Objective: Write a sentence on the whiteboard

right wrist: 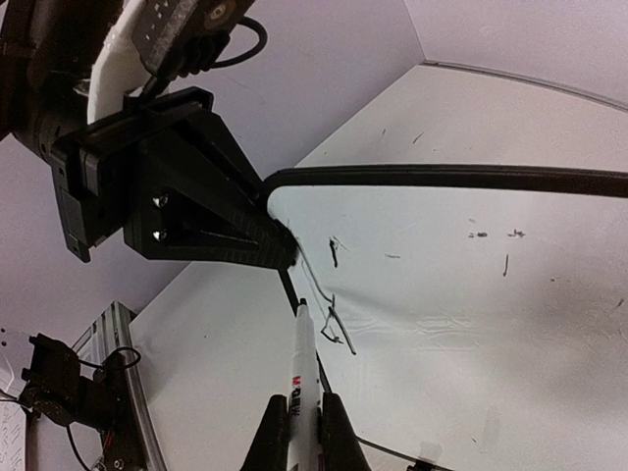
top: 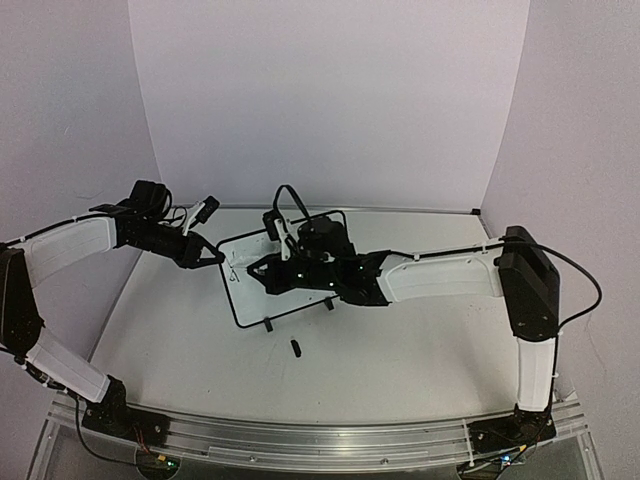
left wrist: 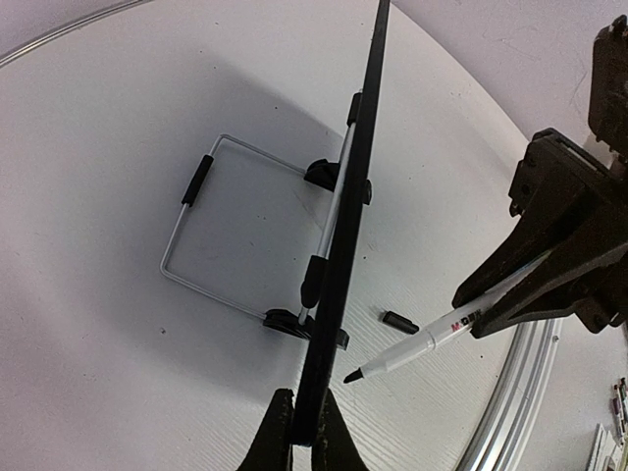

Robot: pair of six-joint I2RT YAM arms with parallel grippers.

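Left gripper (left wrist: 306, 429) pinches the whiteboard (left wrist: 340, 245); right gripper (right wrist: 302, 422) pinches the marker (right wrist: 304, 363). The left wrist view shows the wire stand (left wrist: 197, 180), at the board's 9 o'clock.

The whiteboard (right wrist: 471, 324) looks smooth and glossy, its wire stand (left wrist: 332, 196) bare metal, the table (left wrist: 98, 147) matt white.
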